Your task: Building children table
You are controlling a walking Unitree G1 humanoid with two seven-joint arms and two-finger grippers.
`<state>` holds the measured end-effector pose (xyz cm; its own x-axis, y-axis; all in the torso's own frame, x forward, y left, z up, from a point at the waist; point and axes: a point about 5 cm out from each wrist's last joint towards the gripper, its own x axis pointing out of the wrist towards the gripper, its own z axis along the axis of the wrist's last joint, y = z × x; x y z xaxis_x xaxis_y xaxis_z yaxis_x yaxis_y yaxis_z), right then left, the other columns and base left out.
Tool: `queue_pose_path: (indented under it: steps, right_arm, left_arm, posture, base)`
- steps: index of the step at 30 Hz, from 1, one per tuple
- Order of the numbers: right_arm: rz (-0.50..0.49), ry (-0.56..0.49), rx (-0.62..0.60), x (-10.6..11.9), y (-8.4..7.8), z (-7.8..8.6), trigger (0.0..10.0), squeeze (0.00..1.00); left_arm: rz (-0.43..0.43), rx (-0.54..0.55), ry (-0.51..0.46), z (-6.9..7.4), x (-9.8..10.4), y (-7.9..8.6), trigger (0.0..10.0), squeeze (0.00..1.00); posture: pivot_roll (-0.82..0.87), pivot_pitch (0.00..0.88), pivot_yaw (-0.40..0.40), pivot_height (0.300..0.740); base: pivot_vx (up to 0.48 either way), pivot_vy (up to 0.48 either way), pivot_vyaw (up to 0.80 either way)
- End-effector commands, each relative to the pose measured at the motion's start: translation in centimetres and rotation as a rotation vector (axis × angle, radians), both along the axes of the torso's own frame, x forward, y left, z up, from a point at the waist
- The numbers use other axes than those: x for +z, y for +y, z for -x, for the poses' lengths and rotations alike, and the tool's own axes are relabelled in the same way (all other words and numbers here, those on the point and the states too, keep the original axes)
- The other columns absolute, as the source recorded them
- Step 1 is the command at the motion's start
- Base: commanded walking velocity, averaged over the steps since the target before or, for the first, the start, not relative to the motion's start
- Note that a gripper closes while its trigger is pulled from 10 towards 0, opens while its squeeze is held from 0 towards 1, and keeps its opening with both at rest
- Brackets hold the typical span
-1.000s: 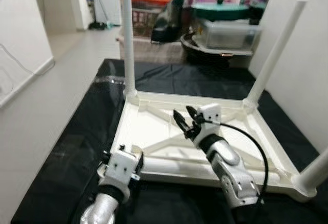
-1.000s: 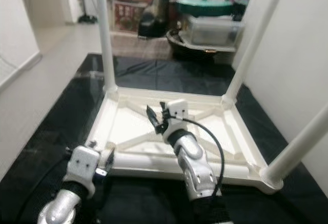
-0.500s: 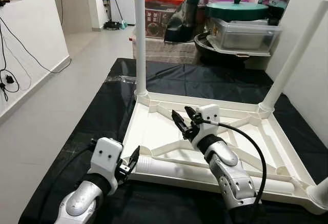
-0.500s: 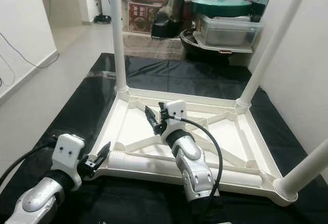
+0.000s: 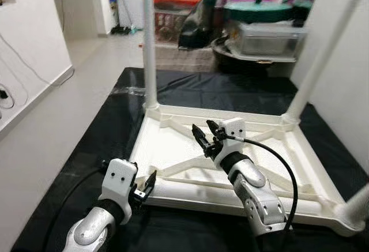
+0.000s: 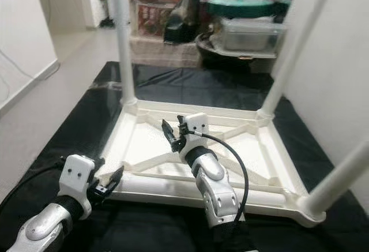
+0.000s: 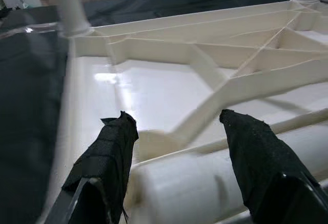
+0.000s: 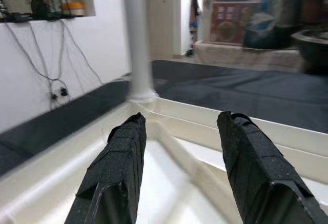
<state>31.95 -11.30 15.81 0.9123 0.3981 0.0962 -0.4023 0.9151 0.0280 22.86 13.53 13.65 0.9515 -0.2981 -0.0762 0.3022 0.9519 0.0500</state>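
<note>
A white plastic children's table (image 5: 167, 142) lies upside down on a black cloth. Three legs stand in its corners: far left (image 5: 149, 44), far right (image 5: 320, 59) and near right (image 5: 357, 203). A loose white leg (image 5: 196, 190) lies flat along the table's near edge. My left gripper (image 5: 144, 187) is open at that leg's left end. In the left wrist view the leg's end (image 7: 195, 183) sits between the spread fingers (image 7: 102, 162). My right gripper (image 5: 203, 135) hangs open above the ribbed middle of the underside and holds nothing.
The black cloth (image 5: 98, 148) spreads around the table, with bare floor (image 5: 52, 119) to its left. Behind it are stacked storage boxes (image 5: 259, 36), a green-lidded pot (image 5: 259, 11) and an orange-lidded crate (image 5: 173, 7). A white wall (image 5: 351, 90) stands close on the right.
The head views have shifted and sharpened. My left gripper has drawn back a little from the loose leg's end. The right gripper keeps its place over the underside.
</note>
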Motion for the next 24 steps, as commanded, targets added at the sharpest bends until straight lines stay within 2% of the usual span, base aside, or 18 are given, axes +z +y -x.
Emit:
queue_pose_path:
  steps: [1, 8, 11, 16, 17, 22, 23, 24]
  right_arm:
    - [0.015, -0.003, -0.008, -0.2, -0.3, 0.0, 10.0, 0.00]
    - [0.018, -0.008, 0.004, -0.1, -0.2, -0.1, 10.0, 0.00]
    - [0.020, -0.010, 0.009, -0.1, -0.1, -0.1, 10.0, 0.00]
    - [0.017, -0.008, 0.010, -0.1, -0.1, -0.1, 10.0, 0.00]
    - [0.018, -0.004, 0.013, -0.2, -0.1, -0.1, 10.0, 0.00]
    - [0.018, -0.004, 0.016, -0.2, 0.1, -0.1, 10.0, 0.00]
    - [0.017, -0.004, 0.017, -0.2, 0.2, -0.1, 10.0, 0.00]
    - [0.017, -0.004, 0.018, -0.2, 0.3, -0.1, 10.0, 0.00]
  left_arm:
    - [0.012, 0.043, 0.010, -0.4, 0.0, 0.3, 10.0, 0.00]
    - [0.003, 0.101, -0.009, -1.0, 0.8, 1.6, 10.0, 0.00]
    - [-0.020, 0.115, 0.072, -0.9, 0.2, 2.3, 10.0, 0.00]
    - [0.027, 0.109, 0.139, -0.6, 0.8, 3.7, 10.0, 0.00]
    - [0.041, 0.101, 0.191, -0.7, 1.0, 4.8, 10.0, 0.00]
    - [0.039, 0.089, 0.238, -0.8, 1.2, 5.7, 10.0, 0.00]
    - [0.039, 0.094, 0.244, -0.9, 1.5, 6.3, 10.0, 1.00]
    - [0.027, 0.084, 0.248, -1.1, 1.8, 6.9, 10.0, 1.00]
  posture:
    - [0.10, 0.000, -0.084, 0.740]
    - [0.10, 0.000, -0.086, 0.740]
    - [0.10, 0.000, -0.087, 0.740]
    - [0.10, 0.000, -0.092, 0.740]
    - [0.11, 0.000, -0.091, 0.740]
    - [0.11, 0.000, -0.092, 0.740]
    - [0.11, 0.000, -0.089, 0.740]
    - [0.12, 0.000, -0.086, 0.740]
  base:
    - [0.000, 0.000, 0.00]
    - [0.000, 0.000, 0.00]
    - [0.000, 0.000, 0.00]
    - [0.000, 0.000, 0.00]
    - [0.000, 0.000, 0.00]
    - [0.000, 0.000, 0.00]
    - [0.000, 0.000, 0.00]
    - [0.000, 0.000, 0.00]
